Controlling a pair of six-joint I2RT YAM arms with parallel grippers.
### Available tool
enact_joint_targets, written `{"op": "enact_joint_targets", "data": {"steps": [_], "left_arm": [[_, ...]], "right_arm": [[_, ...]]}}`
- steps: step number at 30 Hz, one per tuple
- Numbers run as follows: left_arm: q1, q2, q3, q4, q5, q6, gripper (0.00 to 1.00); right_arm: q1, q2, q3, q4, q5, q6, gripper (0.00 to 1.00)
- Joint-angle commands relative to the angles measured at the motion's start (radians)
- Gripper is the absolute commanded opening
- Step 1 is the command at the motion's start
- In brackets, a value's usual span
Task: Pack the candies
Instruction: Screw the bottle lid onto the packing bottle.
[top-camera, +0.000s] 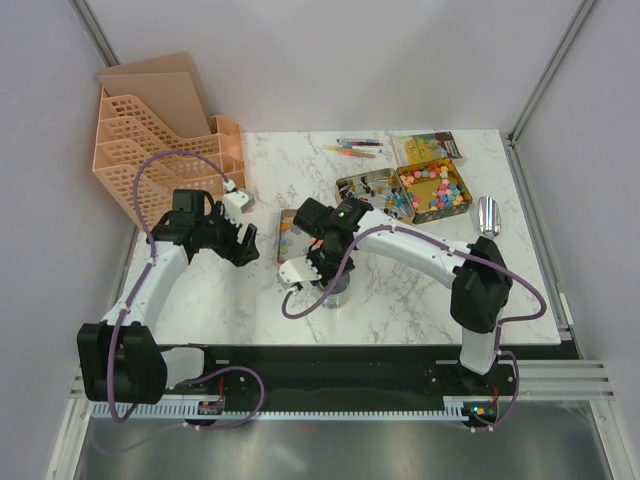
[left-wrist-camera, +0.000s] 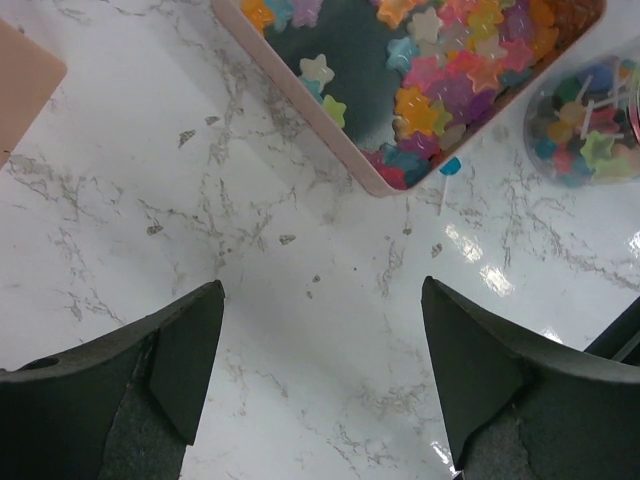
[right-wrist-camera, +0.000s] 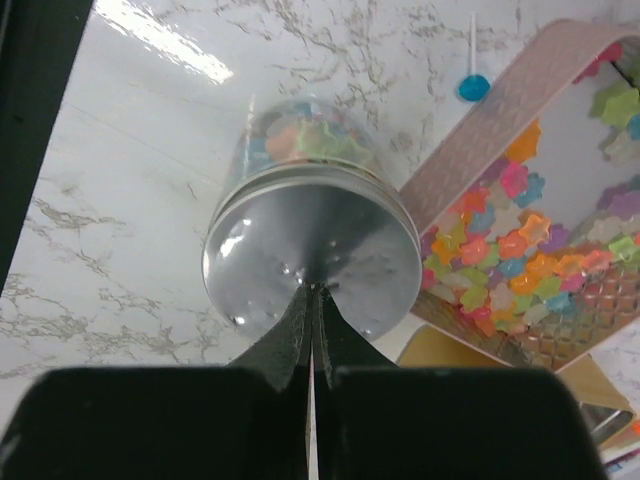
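Note:
Star-shaped candies in many colours lie in a pink tin, which also shows in the right wrist view. More candies fill a clear jar with a silver lid; the jar also shows in the left wrist view. My right gripper is shut, its tips against the middle of the lid, with nothing seen between them. My left gripper is open and empty over bare marble, near the tin. A blue lollipop lies between tin and jar.
Two gold tins with candies stand at the back right, with pens behind them. A silver cup is at the right edge. Peach file racks fill the back left corner.

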Motion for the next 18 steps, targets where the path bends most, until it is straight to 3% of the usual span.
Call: {"op": "enact_joint_targets", "data": {"steps": [1, 4, 10, 15, 18], "left_arm": [[-0.010, -0.098, -0.064, 0.026, 0.082, 0.186, 0.86], [-0.021, -0.175, -0.141, 0.040, 0.137, 0.341, 0.87], [-0.125, -0.238, -0.227, 0.060, 0.137, 0.451, 0.91], [-0.262, -0.203, -0.227, 0.125, 0.082, 0.390, 0.91], [-0.329, -0.140, -0.202, 0.187, 0.041, 0.307, 0.89]], "right_arm": [[-0.026, -0.046, 0.059, -0.015, 0.043, 0.005, 0.00], [-0.037, -0.025, 0.065, -0.012, 0.042, 0.006, 0.00], [-0.038, 0.018, 0.049, 0.029, 0.008, 0.026, 0.00], [-0.035, 0.046, -0.050, 0.072, 0.007, 0.071, 0.00], [-0.055, -0.032, -0.073, 0.100, 0.030, 0.087, 0.00]]}}
